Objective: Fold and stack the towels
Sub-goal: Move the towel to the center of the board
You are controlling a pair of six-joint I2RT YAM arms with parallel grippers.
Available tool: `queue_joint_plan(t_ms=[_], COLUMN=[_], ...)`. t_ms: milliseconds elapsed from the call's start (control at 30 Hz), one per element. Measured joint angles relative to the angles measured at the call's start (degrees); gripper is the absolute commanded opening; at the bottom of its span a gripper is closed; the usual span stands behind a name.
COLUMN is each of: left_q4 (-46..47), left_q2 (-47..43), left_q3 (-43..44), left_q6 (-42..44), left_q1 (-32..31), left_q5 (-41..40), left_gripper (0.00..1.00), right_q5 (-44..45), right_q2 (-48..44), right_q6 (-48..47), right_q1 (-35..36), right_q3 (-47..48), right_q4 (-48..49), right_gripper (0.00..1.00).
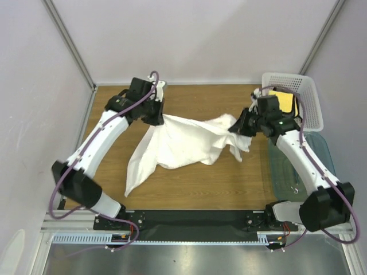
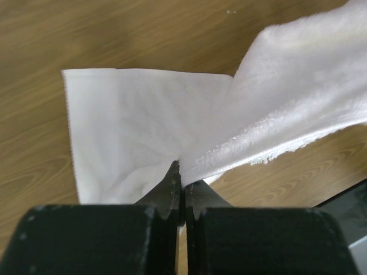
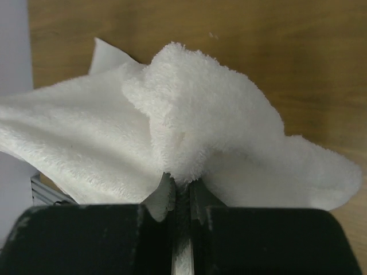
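Observation:
A large white towel [image 1: 178, 143] hangs rumpled between both arms above the wooden table, one corner trailing down toward the near left. My left gripper [image 1: 156, 116] is shut on its far-left edge; in the left wrist view the closed jaws of the left gripper [image 2: 182, 175] pinch the white towel [image 2: 172, 120]. My right gripper [image 1: 239, 125] is shut on the right end, where the white towel [image 3: 195, 120] bunches up over the right gripper [image 3: 182, 184]. A yellow towel [image 1: 284, 102] lies in the basket. No dark grey towel is in view.
A white perforated basket [image 1: 307, 97] stands at the far right corner. A translucent blue-green lid or tray [image 1: 284, 166] lies on the table under the right arm. Grey walls enclose the table on the left, far and right sides.

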Motion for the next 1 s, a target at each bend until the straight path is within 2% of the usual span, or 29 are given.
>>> queue_joint_plan(t_ms=[100,133,167,233,267,333,400,433,567,600,633,700,767,800,867,933,1000], left_q4=[3.45,4.74,5.49,7.37,8.63,10.78,12.59,13.20,14.34,14.45,14.53,15.13,16.00,16.33,17.57,18.62,18.97], left_q2=[6.58,8.41,10.21,14.88,17.29,22.34,26.84,29.59,36.52,37.83,38.95,40.44,40.57,40.52,40.19,39.41,37.83], left_q3=[-0.26,-0.20,0.13,2.01,2.93,4.79,6.36,7.67,12.98,14.78,16.59,19.82,21.03,21.35,21.22,20.06,18.08], left_q6=[0.02,0.11,0.26,0.81,1.18,1.77,2.34,2.67,4.04,4.20,4.31,4.74,4.74,4.52,3.39,2.54,0.81], left_q1=[1.42,1.68,1.90,2.49,2.78,3.21,3.43,3.58,4.50,4.92,5.33,6.01,6.38,6.54,6.56,6.36,5.92], left_q5=[4.79,6.05,7.06,9.25,10.21,11.45,11.65,11.63,9.90,9.38,8.72,6.95,4.92,4.11,2.75,1.97,0.20], left_gripper=[0.00,0.00,0.00,0.00,0.00,0.00,0.00,0.00,0.05,0.07,0.17,0.24,0.46,0.53,0.57,0.69,0.71], right_q5=[-1.73,-1.97,-1.97,-1.53,-1.14,-0.35,0.55,1.05,4.02,4.57,5.05,5.42,5.73,5.90,6.27,6.36,6.86], right_q2=[2.69,3.67,4.70,6.51,7.74,10.91,14.58,16.31,20.96,21.73,22.18,22.32,21.84,21.31,19.61,17.97,16.22], right_q6=[1.97,2.19,2.14,1.97,1.73,1.22,0.55,0.22,-1.86,-2.40,-3.06,-4.04,-5.11,-5.70,-6.69,-7.28,-7.28], right_q1=[-1.53,-2.21,-2.97,-4.35,-4.92,-5.55,-5.84,-5.92,-6.58,-6.91,-7.08,-7.48,-7.43,-7.19,-6.14,-4.44,-1.79], right_q3=[-6.56,-7.21,-7.37,-7.34,-7.28,-6.47,-4.98,-4.07,0.61,2.23,3.65,5.86,7.67,8.00,7.98,7.76,7.10], right_q4=[2.16,2.89,3.74,5.60,6.45,7.21,7.61,7.43,5.70,5.03,4.61,4.11,4.11,4.33,4.59,5.40,6.67], right_gripper=[0.00,0.03,0.10,0.12,0.17,0.18,0.29,0.43,0.76,0.78,0.83,0.84,0.86,0.87,0.88,0.89,0.89])
